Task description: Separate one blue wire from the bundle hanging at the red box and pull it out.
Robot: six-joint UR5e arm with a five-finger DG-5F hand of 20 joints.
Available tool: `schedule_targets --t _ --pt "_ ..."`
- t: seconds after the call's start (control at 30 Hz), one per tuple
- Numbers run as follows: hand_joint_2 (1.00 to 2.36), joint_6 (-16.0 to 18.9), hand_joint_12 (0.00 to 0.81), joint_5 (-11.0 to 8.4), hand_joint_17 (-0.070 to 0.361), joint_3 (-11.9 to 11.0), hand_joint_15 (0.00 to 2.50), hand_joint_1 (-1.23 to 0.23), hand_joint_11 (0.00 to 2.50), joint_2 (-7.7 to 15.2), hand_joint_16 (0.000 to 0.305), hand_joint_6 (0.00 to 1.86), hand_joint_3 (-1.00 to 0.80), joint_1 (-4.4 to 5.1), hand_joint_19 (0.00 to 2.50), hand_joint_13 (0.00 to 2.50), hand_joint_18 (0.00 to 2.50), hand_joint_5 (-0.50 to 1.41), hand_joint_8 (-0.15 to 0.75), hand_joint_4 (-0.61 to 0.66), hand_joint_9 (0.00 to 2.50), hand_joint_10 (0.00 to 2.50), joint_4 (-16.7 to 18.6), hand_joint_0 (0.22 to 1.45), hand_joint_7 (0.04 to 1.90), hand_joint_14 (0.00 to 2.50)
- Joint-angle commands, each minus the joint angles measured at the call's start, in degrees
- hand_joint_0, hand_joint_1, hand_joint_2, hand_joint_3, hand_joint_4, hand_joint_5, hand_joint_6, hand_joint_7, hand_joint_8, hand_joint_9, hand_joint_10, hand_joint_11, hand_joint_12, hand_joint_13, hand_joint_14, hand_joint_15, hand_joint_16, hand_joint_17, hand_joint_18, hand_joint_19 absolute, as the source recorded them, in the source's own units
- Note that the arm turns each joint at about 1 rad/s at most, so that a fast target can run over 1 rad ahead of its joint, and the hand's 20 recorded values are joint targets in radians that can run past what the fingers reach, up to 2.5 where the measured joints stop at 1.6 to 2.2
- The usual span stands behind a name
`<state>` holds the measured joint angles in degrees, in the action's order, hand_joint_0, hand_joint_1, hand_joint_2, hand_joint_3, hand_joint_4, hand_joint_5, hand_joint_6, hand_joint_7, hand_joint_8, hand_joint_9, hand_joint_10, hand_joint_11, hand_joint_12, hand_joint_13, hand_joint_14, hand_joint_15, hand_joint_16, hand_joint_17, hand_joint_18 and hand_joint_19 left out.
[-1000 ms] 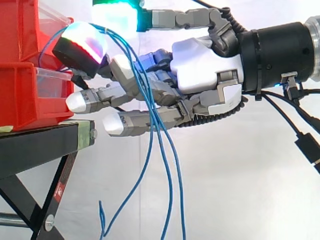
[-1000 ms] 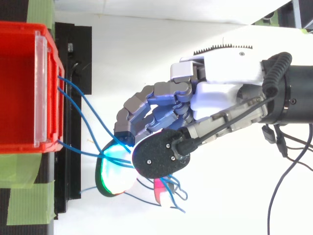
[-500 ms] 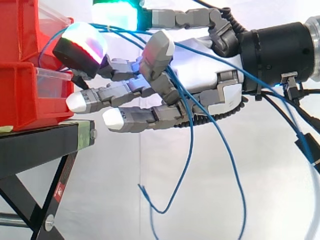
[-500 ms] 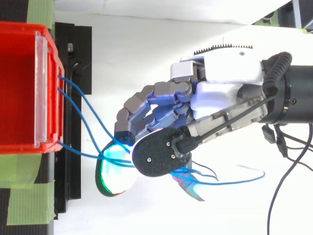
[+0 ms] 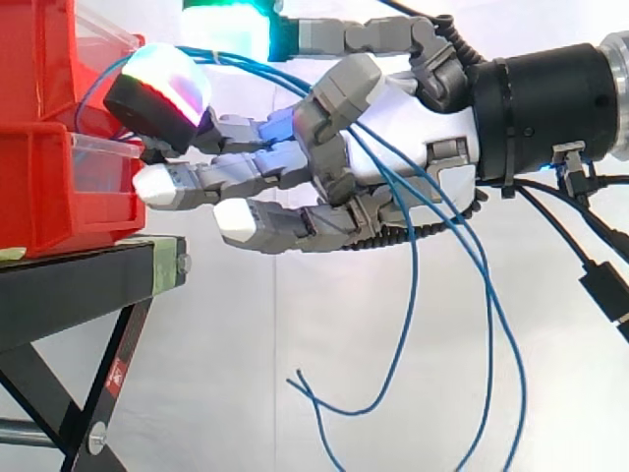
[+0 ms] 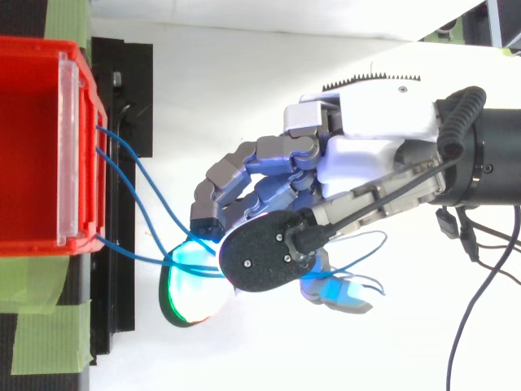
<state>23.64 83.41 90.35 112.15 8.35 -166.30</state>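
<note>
Several blue wires [image 6: 130, 183] run from the front of the red box [image 6: 32, 147] to my hand [image 5: 403, 128], which reaches in from the right at box height. They pass between the glowing pads [image 5: 162, 84] near the box. From there they lie over one finger [image 5: 334, 98] that is curled back toward the palm. Past that finger the blue wires [image 5: 491, 295] hang in loose loops below the hand, their free ends low in the side view. The other fingers [image 5: 197, 182] point nearly straight at the box front.
The red boxes [image 5: 49, 187] are stacked on a black stand [image 5: 79, 285] with green tape [image 6: 49, 338] on its top. A white curtain is behind. The arm's dark wrist [image 5: 550, 98] fills the right side.
One finger has curled back toward the palm, dragging the blue wires to the right. Their hanging loops swung from under the fingers to under the wrist. The straight fingers rose slightly.
</note>
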Motion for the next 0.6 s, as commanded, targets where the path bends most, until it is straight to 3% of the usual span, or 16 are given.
schedule_targets --t 0.0,0.27,0.57 --pt "1.01 0.0 0.458 0.0 0.148 0.0 1.36 -0.63 0.4 0.0 0.066 0.89 -0.07 0.0 0.35 1.7 0.83 -0.18 0.401 0.2 0.65 0.01 0.01 0.62 0.79 0.0" --pt "1.01 -1.14 0.451 0.18 0.15 0.0 1.39 -0.63 0.59 0.0 0.067 0.89 -0.07 0.0 0.36 1.67 0.82 -0.18 0.401 0.2 0.79 0.01 0.01 0.62 0.78 0.0" --pt "1.01 -7.65 0.449 0.09 0.151 0.0 1.37 -0.63 0.85 0.0 0.067 0.89 -0.08 -0.17 0.37 1.63 0.81 -0.18 0.398 0.2 0.9 0.01 0.01 0.62 0.79 0.0"
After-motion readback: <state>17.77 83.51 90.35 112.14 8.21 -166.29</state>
